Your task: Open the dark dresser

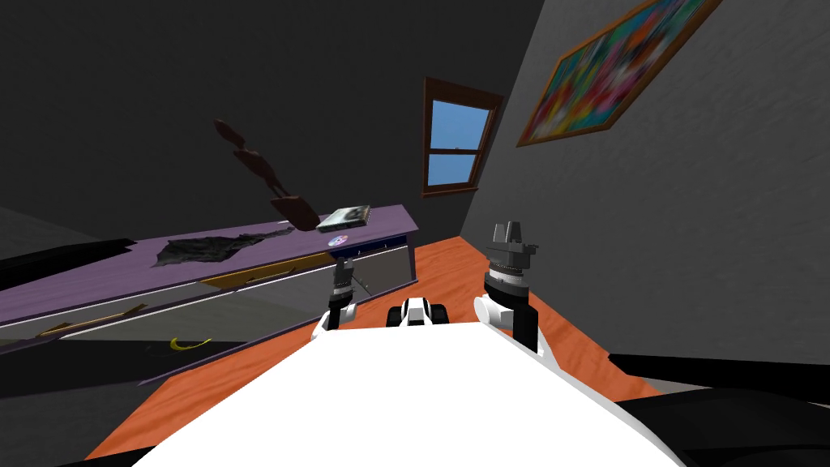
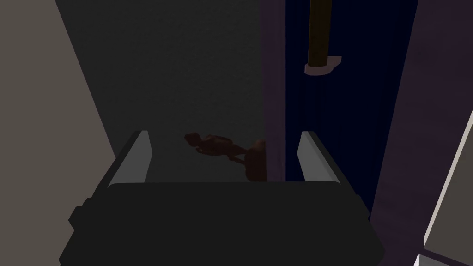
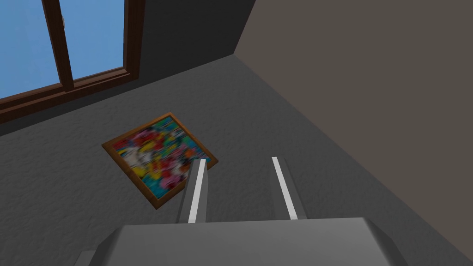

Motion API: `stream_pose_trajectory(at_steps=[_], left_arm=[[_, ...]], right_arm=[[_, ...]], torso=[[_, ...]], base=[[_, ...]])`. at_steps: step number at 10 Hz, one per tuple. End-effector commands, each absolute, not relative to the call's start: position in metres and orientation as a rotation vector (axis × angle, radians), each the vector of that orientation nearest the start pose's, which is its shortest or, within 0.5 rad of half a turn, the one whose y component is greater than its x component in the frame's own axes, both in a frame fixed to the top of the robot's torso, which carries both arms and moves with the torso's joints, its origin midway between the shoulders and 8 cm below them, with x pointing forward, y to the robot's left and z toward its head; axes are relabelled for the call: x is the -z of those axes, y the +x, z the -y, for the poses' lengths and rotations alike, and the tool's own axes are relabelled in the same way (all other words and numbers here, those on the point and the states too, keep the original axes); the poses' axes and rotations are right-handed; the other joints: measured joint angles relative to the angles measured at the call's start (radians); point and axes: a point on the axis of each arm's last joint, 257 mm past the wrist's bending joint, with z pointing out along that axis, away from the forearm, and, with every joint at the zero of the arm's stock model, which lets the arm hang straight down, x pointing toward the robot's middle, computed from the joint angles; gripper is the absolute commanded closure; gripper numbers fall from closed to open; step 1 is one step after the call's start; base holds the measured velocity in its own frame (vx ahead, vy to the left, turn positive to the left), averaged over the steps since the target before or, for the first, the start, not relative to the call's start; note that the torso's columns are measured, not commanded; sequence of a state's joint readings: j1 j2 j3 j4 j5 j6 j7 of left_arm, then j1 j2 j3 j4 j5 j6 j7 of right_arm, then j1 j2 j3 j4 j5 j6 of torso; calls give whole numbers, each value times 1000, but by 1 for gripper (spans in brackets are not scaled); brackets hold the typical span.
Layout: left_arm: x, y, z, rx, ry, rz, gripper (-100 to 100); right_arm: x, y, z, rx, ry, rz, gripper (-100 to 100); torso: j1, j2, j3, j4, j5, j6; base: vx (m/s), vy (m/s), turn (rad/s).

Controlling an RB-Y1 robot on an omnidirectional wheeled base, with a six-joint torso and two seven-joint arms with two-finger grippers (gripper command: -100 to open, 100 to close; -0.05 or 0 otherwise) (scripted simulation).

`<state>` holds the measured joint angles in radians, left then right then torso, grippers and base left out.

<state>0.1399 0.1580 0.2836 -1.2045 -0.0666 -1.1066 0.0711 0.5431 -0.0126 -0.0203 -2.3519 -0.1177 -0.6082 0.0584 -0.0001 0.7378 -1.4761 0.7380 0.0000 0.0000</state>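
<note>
Dark dresser point(image 1: 81, 284) runs long against the wall on my left. Left jaws released at its window end; handle point(image 2: 318, 37) ahead, in line with one finger. Right jaws parted, empty, raised well apart.

Figurine point(image 1: 263, 174), book point(image 1: 345, 216), disc point(image 1: 337, 241), crumpled dark cloth point(image 1: 207, 246)

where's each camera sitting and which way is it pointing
Head view: on the head, looking down and forward at the dresser; shows the left gripper at its front and the right gripper raised.
Left wrist view: on the left hand, looking along its open fingers past the dresser's edge at the brown figurine.
Right wrist view: on the right hand, pointing upward, away from the dresser; its fingers stand apart.
Shared: head and left wrist views both show dresser and figurine.
</note>
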Motion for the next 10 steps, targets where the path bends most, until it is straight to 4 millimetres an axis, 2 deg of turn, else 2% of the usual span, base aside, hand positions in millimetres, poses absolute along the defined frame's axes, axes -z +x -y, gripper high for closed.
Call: stream_pose_trajectory(at_steps=[1,6,9,10], left_arm=[[191,395,-387,1137,-679,-746,-100],[216,392,-386,1146,-732,-712,-100],[232,389,-379,1159,-775,-683,-100],[232,389,-379,1159,-775,-683,-100]], right_arm=[[-62,303,297,-1313,583,-464,0],[-62,303,297,-1313,583,-464,0],[-62,303,297,-1313,583,-464,0],[-62,303,297,-1313,583,-464,0]], torso=[[-2,-1,-1,0,0,0],[1,1,0,0,0,0],[-1,0,0,0,0,0],[0,0,0,0,0,0]], base=[[59,-59,11],[56,-45,16],[53,-46,18],[31,-30,3]])
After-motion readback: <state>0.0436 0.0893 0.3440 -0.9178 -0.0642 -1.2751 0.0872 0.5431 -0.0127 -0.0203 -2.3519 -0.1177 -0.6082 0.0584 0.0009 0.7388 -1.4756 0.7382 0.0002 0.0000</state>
